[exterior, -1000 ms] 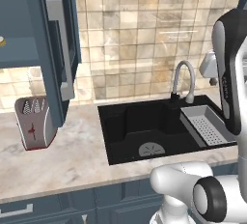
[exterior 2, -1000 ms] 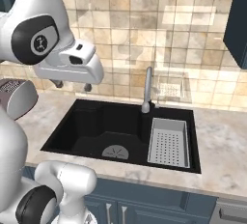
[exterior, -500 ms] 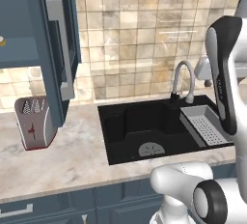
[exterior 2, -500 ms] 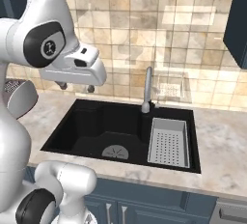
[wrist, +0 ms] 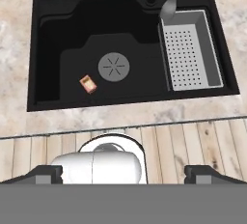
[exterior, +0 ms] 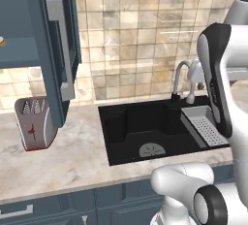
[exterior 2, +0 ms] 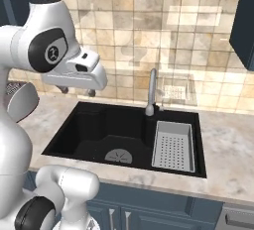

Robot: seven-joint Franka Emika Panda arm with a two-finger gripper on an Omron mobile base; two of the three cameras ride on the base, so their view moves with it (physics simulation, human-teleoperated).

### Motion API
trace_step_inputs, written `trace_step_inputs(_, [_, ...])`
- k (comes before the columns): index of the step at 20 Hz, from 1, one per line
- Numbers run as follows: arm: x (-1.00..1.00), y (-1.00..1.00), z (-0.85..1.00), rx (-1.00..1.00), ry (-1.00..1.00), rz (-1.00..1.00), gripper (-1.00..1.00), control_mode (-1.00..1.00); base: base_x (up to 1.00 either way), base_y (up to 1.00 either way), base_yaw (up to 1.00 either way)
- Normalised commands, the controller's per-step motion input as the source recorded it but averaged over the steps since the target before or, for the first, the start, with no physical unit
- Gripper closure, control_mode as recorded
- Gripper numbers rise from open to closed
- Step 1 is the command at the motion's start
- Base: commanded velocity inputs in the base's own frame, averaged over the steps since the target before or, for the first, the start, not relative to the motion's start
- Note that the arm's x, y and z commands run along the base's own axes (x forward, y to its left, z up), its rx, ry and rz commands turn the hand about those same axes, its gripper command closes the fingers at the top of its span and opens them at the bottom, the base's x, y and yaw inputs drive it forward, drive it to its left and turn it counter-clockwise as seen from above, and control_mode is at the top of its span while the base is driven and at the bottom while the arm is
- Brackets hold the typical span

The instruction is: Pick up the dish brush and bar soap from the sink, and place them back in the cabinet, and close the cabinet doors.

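Gripper (wrist: 123, 172): your fingers stand wide apart, holding nothing, high above the sink (wrist: 53, 49).
Bar soap (wrist: 88, 84): on the basin floor, at 8 o'clock from the drain (wrist: 114, 67).
Cabinet door (exterior: 58, 44): open.

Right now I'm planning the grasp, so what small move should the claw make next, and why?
Probably lower the open claw toward the soap. The hand view looks down from well above the sink, and the soap lies on its floor just left of the drain, with nothing gripped yet.
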Motion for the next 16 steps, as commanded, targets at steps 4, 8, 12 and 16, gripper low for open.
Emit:
trace_step_inputs(4, [0.25,0.01,-0.16,0.00,0.00,0.00,-1.00,-1.00,0.00,0.00,0.00])
trace_step_inputs(8, [0.29,0.00,-0.18,0.00,0.00,0.00,-1.00,-1.00,0.00,0.00,0.00])
trace_step_inputs(12, [0.31,0.00,-0.22,0.00,0.00,0.00,-1.00,-1.00,0.00,0.00,0.00])
trace_step_inputs(16, [0.21,0.06,-0.24,0.00,0.00,0.00,-1.00,-1.00,0.00,0.00,0.00])
